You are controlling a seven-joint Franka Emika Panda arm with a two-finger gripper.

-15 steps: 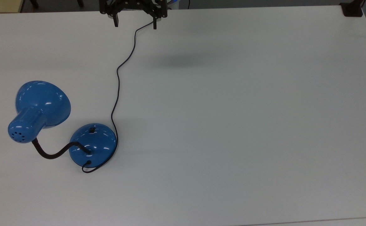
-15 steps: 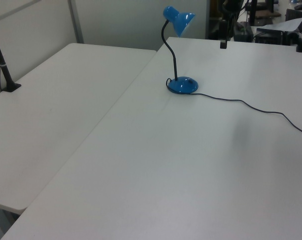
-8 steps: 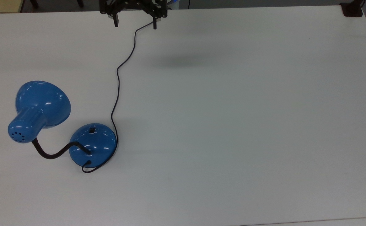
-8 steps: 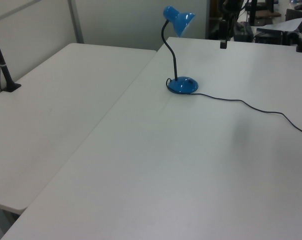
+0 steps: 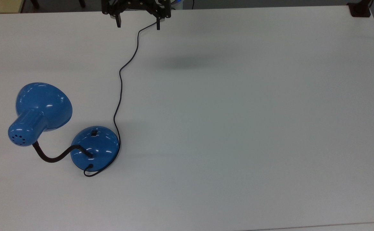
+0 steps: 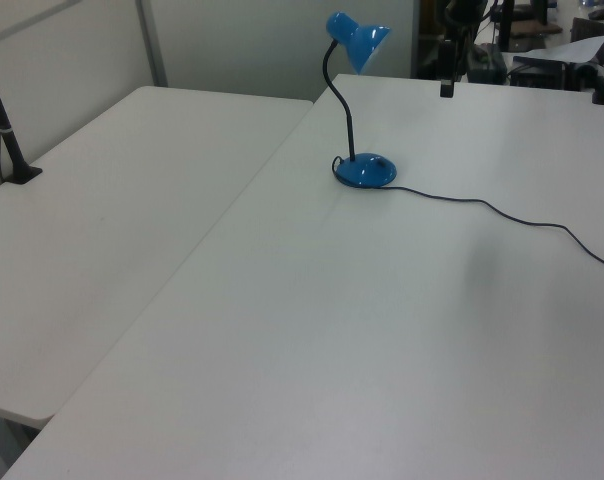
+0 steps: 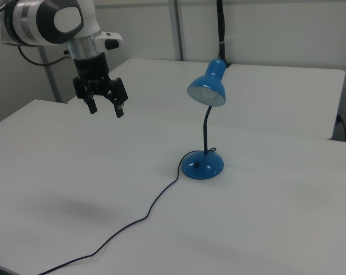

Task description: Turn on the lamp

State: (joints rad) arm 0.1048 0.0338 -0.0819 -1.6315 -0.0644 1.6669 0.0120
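1. Gripper [image 7: 105,109]: hangs above the desk [image 7: 264,229] in the upper left of the right view, fingers pointing down and set well apart, nothing between them. In the top view the gripper [image 5: 138,25] sits at the upper edge of the frame, left of centre, its two fingertips spread.
2. Arm [image 7: 52,22]: white and grey links enter from the upper left corner of the right view.
3. Cord [image 5: 120,83]: a thin black line running from beneath the gripper at the top of the top view down to the lamp's base; in the right view the cord [image 7: 133,223] trails to the lower left.
4. Lamp [image 5: 94,147]: glossy blue, standing on the desk in the lower left of the top view, well apart from the gripper. A small black switch [image 5: 93,132] sits on the domed base; the black gooseneck [image 5: 54,157] curves left to the shade [image 5: 41,110]. In the right view the lamp [image 7: 202,165] stands right of centre, unlit; in the left view the lamp [image 6: 364,170] is at upper centre.
5. Second desk [image 6: 102,200]: adjoins at the left view's left.
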